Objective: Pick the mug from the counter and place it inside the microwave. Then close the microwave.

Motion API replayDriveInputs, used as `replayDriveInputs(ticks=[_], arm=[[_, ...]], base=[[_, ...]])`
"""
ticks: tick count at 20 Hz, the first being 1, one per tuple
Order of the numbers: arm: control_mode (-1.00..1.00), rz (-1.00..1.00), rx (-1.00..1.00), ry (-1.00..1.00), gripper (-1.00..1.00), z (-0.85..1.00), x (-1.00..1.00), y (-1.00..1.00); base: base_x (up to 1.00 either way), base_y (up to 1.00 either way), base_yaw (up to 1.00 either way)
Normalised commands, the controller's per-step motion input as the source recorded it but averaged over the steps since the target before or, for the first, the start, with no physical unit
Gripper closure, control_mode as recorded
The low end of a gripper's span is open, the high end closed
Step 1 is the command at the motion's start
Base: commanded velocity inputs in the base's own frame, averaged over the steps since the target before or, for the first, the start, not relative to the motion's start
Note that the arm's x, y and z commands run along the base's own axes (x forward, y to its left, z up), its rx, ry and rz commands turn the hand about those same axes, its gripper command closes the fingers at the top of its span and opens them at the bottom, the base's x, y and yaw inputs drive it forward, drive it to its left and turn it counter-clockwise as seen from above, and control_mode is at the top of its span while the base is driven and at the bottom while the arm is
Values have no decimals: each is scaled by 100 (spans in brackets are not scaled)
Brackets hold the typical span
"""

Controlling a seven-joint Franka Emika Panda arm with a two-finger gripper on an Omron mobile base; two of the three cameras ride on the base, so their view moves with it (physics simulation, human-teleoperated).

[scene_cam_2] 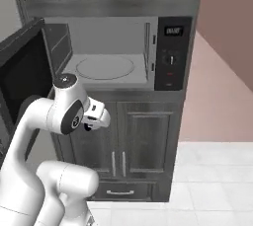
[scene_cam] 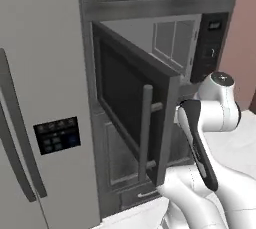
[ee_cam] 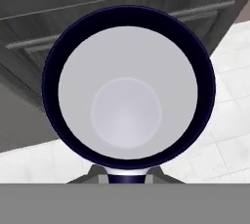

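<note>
While the microwave (scene_cam_2: 106, 47) is seen with its door (scene_cam: 135, 123) swung wide open, the mug (ee_cam: 128, 88) is held right in front of the hand camera, its dark blue rim and pale grey inside being looked into from above. The gripper (scene_cam_2: 93, 121) is closed almost fully, and the mug's handle is pinched at the bottom edge of the hand view, where it is met by the fingertips (ee_cam: 97, 175). The mug is carried clear of the counter (scene_cam_2: 217, 180), and the white tiled floor is seen below and beyond it, next to the dark grey cabinets (scene_cam_2: 128, 141). In the right base view the gripper is found below the front edge of the microwave opening, level with the upper part of the cabinet doors and left of their middle. The round white turntable (scene_cam_2: 105, 67) is seen bare inside the light grey cavity. The black control panel (scene_cam_2: 172, 52) with display and knob is set at the right side of the opening. A grey fridge (scene_cam: 40, 123) is seen at the left of the left base view, beside the open door.
</note>
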Motion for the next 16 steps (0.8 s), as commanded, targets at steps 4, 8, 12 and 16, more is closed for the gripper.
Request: replayDriveInputs(ticks=[4,8,12,16], arm=[[100,0,0,0,100,0,0,0],[100,0,0,0,100,0,0,0],[100,0,0,0,100,0,0,0],[100,0,0,0,100,0,0,0]], base=[[56,-10,94],[4,-33,27],[0,-52,0],[-7,-75,-6]])
